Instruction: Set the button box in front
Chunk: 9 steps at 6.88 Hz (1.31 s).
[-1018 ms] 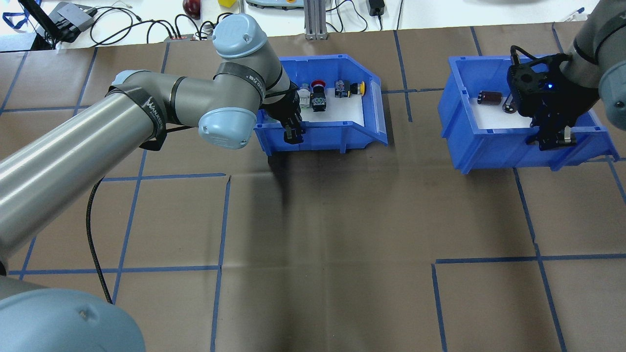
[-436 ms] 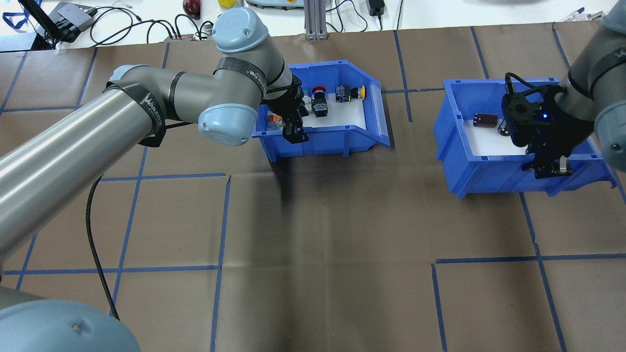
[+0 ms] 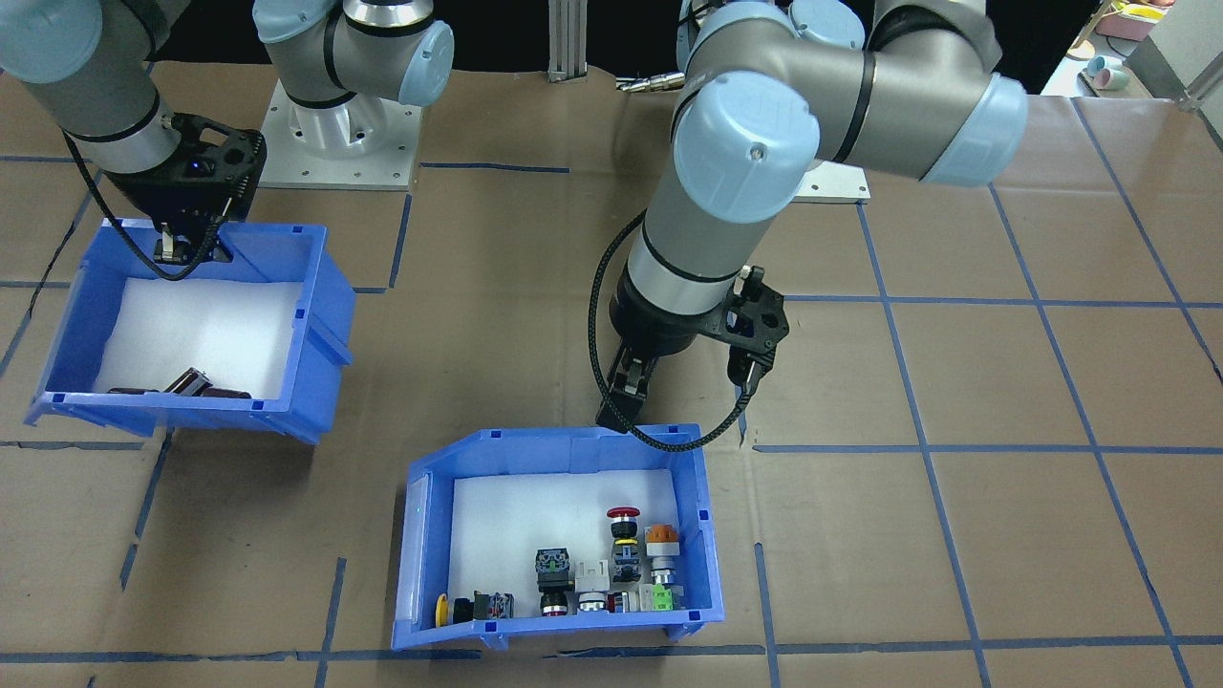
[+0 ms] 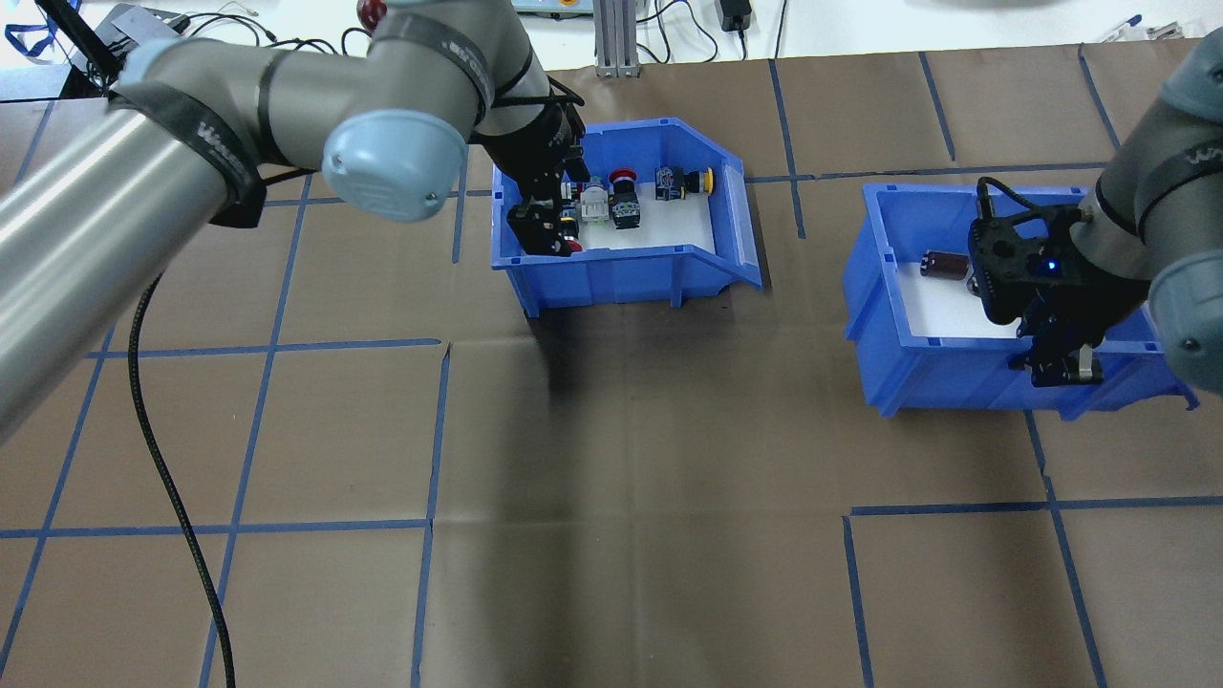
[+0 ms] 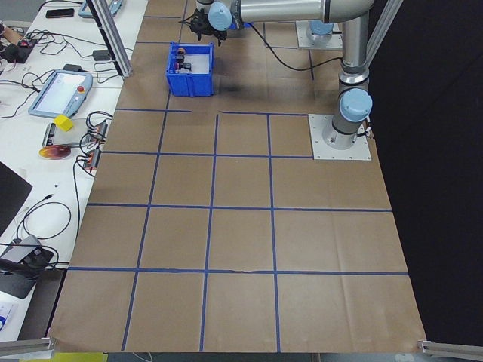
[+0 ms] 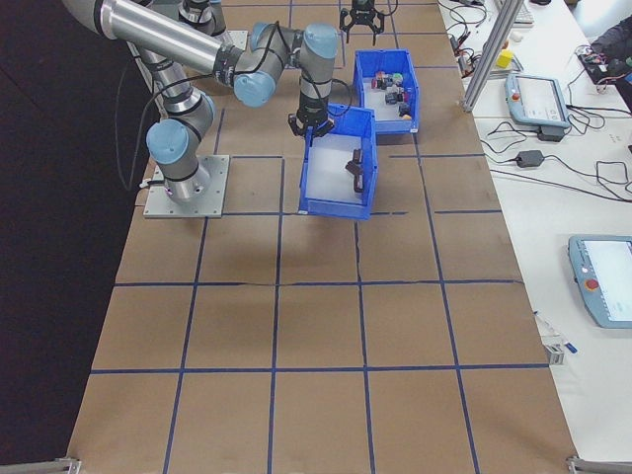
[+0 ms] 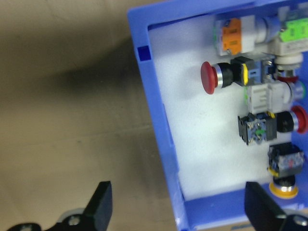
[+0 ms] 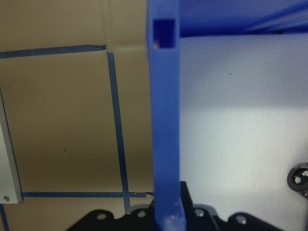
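Observation:
The button box (image 4: 611, 272) is a blue bin with a white liner, standing on the brown table, also in the front-facing view (image 3: 418, 545). Red, orange, green and yellow push-buttons (image 3: 623, 535) lie along its far wall. My left gripper (image 4: 543, 229) hangs open above the box's left near corner and holds nothing. In the left wrist view its fingers (image 7: 101, 211) straddle the blue wall (image 7: 159, 120) from above without touching it. My right gripper (image 4: 1061, 368) is shut on the near wall of the matching blue bin (image 4: 946, 377), holding it tilted.
The matching blue bin (image 3: 315, 315) holds black cylindrical parts (image 3: 191, 382). A white bench with cables and devices (image 4: 143, 33) runs along the far edge, with an aluminium post (image 4: 611, 38). The arm bases (image 3: 334, 134) stand on the robot's side.
My left gripper has let go of the button box's near wall, opened and risen to the left. My right arm has carried the other bin nearer to the robot and slightly leftward.

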Motion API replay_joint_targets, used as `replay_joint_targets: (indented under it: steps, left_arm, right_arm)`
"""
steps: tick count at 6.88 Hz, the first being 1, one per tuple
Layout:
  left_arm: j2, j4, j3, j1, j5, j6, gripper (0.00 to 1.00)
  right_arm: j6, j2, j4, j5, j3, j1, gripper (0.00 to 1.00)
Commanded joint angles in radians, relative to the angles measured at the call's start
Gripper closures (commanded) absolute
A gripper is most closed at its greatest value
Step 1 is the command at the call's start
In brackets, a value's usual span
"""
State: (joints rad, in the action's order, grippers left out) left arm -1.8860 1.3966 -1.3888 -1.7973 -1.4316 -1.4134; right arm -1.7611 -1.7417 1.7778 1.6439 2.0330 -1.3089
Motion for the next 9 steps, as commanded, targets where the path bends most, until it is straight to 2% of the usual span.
replay_joint_targets:
  steps: [1, 2, 3, 4, 6, 7, 9]
  left_arm:
    - [0.06, 0.203, 0.112, 0.006, -0.062, 0.382, 0.02]
    - [0.127, 0.209, 0.097, 0.031, -0.078, 0.55, 0.02]
    - [0.181, 0.281, 0.09, 0.085, -0.078, 0.755, 0.02]
    - [0.215, 0.324, 0.086, 0.131, -0.078, 0.986, 0.02]
    - [0.234, 0.356, 0.079, 0.144, -0.098, 1.343, 0.01]
    - [0.264, 0.361, 0.021, 0.145, -0.154, 1.425, 0.02]
    - [0.396, 0.299, -0.156, 0.145, -0.148, 1.438, 0.02]
  right_arm:
    - [0.111, -0.065, 0.005, 0.002, 0.087, -0.105, 0.93]
    - [0.214, -0.079, 0.008, 0.004, 0.113, -0.2, 0.93]
    - [0.3, -0.078, 0.034, 0.004, 0.128, -0.296, 0.93]
    - [0.395, -0.072, 0.069, 0.005, 0.13, -0.406, 0.93]
    - [0.579, -0.033, 0.174, 0.005, 0.133, -0.608, 0.93]
    - [0.645, 0.009, 0.265, 0.004, 0.133, -0.694, 0.92]
    - [0.791, 0.137, 0.409, 0.023, 0.131, -0.84, 0.92]
